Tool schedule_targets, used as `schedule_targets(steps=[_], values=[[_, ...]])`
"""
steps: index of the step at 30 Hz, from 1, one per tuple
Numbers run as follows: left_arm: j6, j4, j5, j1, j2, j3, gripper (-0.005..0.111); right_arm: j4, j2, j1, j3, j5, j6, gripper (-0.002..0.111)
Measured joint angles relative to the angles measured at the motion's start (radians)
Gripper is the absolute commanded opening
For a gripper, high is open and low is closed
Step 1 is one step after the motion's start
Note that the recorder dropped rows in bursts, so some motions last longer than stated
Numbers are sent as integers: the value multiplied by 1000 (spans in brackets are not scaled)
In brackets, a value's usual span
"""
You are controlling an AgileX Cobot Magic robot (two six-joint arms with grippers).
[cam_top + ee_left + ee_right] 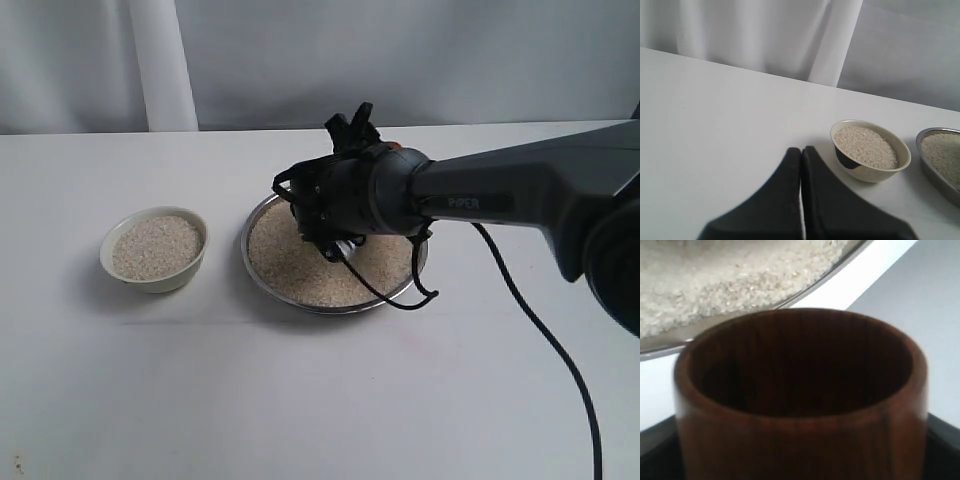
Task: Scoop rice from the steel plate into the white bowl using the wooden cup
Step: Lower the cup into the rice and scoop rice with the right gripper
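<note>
The steel plate [262, 282] lies mid-table, covered with a flat layer of rice [300, 268]. To its left stands the white bowl [172, 283], filled with rice [155, 247]. My right gripper [333, 246] is raised over the plate's back rim; its wrist hides the cup in the exterior view. In the right wrist view the wooden cup [800, 435] fills the frame between dark fingers [944, 445], its dark inside showing no grains, with the plate rim [805, 296] and rice [715, 275] just beyond. My left gripper [801, 152] is shut on nothing, off the bowl [875, 172].
A white table [300, 400] carries everything, with a pale curtain [160, 60] behind. A black cable [540, 340] trails from the right arm across the table on the right. The left wrist view also catches the plate's edge [935, 175].
</note>
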Motion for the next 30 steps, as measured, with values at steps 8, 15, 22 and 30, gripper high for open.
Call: schedule_targets(steps=[8, 15, 22, 30], values=[[0, 0, 0, 0, 0, 0, 0, 125, 0, 0, -6, 1, -46, 0], [0, 0, 0, 0, 0, 0, 0, 133, 0, 0, -6, -7, -48, 0], [0, 0, 0, 0, 0, 0, 0, 129, 38, 0, -8, -7, -27, 0], [0, 0, 0, 0, 0, 0, 0, 106, 70, 0, -8, -11, 21, 0]])
